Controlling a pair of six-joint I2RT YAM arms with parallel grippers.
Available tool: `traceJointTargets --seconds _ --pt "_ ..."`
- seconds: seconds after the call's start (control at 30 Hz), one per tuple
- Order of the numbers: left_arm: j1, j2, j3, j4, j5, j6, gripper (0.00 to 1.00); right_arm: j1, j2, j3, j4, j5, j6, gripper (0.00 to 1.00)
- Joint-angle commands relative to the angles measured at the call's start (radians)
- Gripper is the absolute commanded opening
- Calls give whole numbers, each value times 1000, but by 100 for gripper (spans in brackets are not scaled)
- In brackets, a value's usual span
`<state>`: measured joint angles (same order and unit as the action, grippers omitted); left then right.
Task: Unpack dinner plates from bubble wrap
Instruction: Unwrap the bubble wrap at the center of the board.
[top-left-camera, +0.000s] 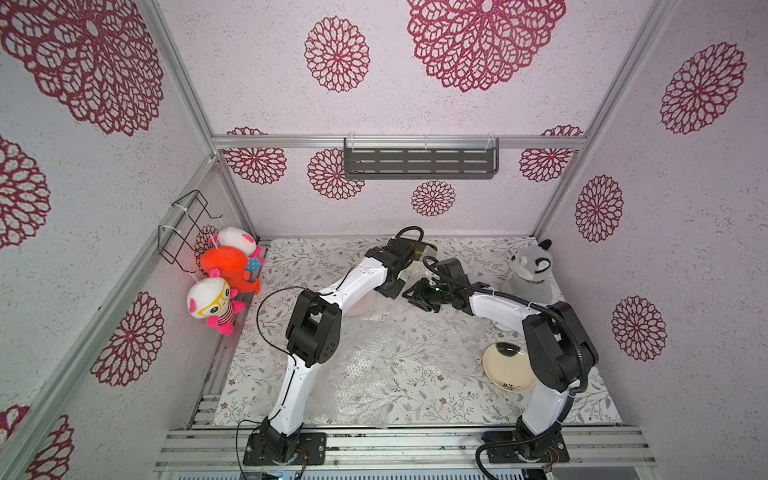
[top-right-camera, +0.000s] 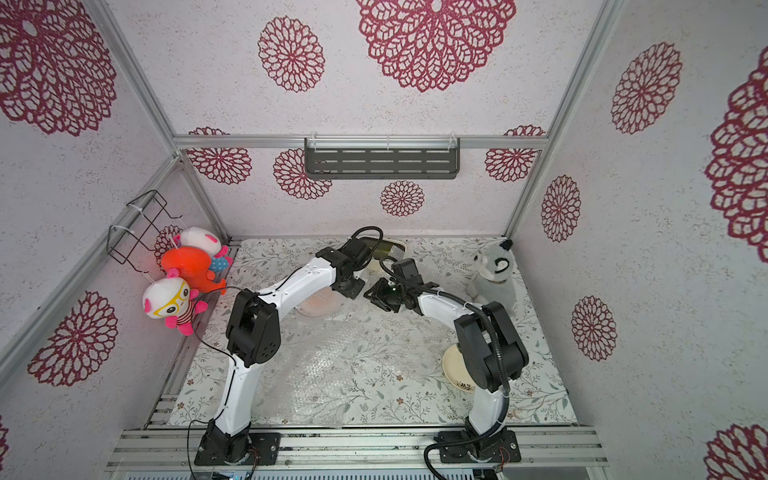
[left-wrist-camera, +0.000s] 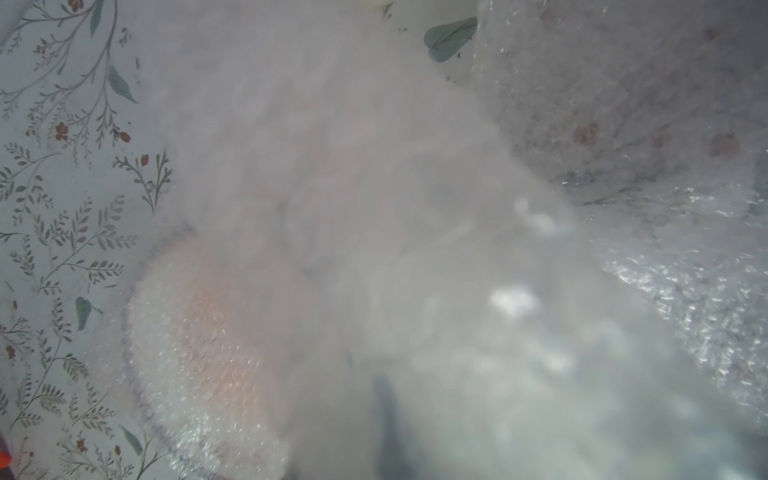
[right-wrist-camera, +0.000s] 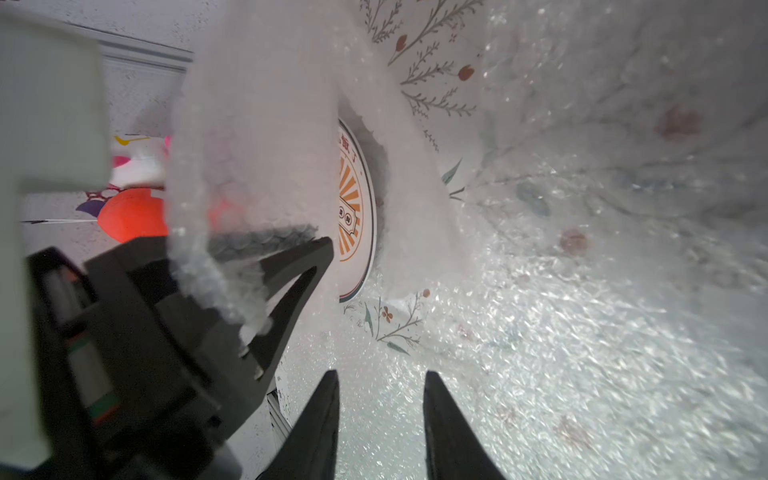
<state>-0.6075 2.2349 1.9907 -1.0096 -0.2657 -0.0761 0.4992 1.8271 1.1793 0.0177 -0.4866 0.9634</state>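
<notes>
Floral tablecloth (top-left-camera: 291, 259), left gripper (right-wrist-camera: 320, 237) clamped on lifted bubble wrap (right-wrist-camera: 249, 124) beside sunburst plate (right-wrist-camera: 357, 199); right gripper (right-wrist-camera: 381, 376) with jaws apart, empty

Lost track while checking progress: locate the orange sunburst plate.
In both top views, the orange sunburst plate lies mid-table under the left forearm, partly covered by bubble wrap.

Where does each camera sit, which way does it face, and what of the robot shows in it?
Both top views: high above the front edge, looking down and back at the table; left arm and right arm whole, left gripper and right gripper close together.
Left wrist: on the left arm, looking through blurred bubble wrap at the sunburst plate; its own gripper indiscernible.
Right wrist: on the right arm, facing the left gripper shut on bubble wrap; its own open gripper shows.
Shared by both wrist views: the sunburst plate.
</notes>
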Motion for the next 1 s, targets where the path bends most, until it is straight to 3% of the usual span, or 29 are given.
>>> traceJointTargets --seconds 0.0,0.63,0.97 --pt "12 -38 26 -25 19 -7 17 6 26 48 66 -22 3 33" --pt "50 -83 51 -74 35 -17 16 9 271 201 45 43 25 36" --pt "110 -113 54 -80 29 -7 16 9 328 223 0 88 55 36"
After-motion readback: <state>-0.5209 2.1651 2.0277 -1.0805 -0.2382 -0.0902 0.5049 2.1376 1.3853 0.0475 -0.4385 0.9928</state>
